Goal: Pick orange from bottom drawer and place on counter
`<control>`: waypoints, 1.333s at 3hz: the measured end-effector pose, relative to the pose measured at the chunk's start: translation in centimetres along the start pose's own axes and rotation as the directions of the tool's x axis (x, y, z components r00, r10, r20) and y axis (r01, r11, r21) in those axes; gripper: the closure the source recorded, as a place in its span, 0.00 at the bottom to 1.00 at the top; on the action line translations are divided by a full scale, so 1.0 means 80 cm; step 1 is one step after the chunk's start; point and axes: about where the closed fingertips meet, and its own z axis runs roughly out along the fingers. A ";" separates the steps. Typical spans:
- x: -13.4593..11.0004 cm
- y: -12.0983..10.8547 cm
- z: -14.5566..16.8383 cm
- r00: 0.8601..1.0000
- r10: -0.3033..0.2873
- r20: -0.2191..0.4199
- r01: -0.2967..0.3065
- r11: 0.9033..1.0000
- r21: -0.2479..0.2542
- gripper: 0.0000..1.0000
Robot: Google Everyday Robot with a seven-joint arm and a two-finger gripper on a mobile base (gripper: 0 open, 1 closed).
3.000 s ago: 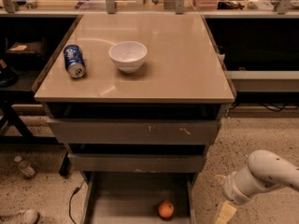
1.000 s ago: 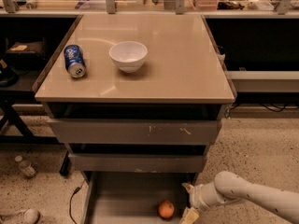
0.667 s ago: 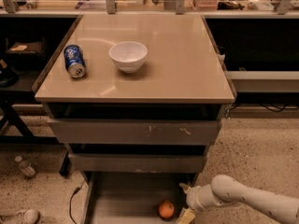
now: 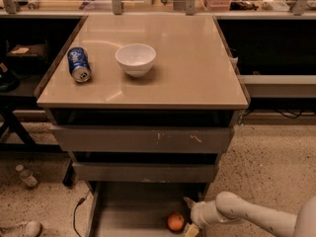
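Observation:
The orange (image 4: 175, 221) lies on the grey floor of the open bottom drawer (image 4: 128, 214), near its right wall at the bottom of the camera view. My gripper (image 4: 188, 216) comes in from the lower right on a white arm and sits just right of the orange, with one finger (image 4: 189, 202) above it and one (image 4: 191, 229) below. The fingers are spread apart and hold nothing. The beige counter (image 4: 187, 58) tops the cabinet.
A white bowl (image 4: 136, 59) and a blue soda can (image 4: 78, 64) lying on its side rest on the left half of the counter. Two shallower drawers (image 4: 143, 139) stand slightly pulled out above the bottom one. A bottle (image 4: 25, 176) and a cable (image 4: 78, 206) lie on the floor at left.
My arm has swung in from the right, from the floor beside the cabinet to the drawer, and my gripper now sits right next to the orange. The orange has not moved.

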 end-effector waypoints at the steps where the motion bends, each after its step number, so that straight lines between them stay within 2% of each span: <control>1: 0.016 -0.012 0.033 1.000 0.004 0.009 -0.004 1.000 0.021 0.00; 3: 0.043 -0.046 0.094 0.999 -0.010 0.040 0.006 0.996 0.087 0.00; 4: 0.043 -0.046 0.094 0.999 -0.010 0.040 0.006 0.996 0.087 0.00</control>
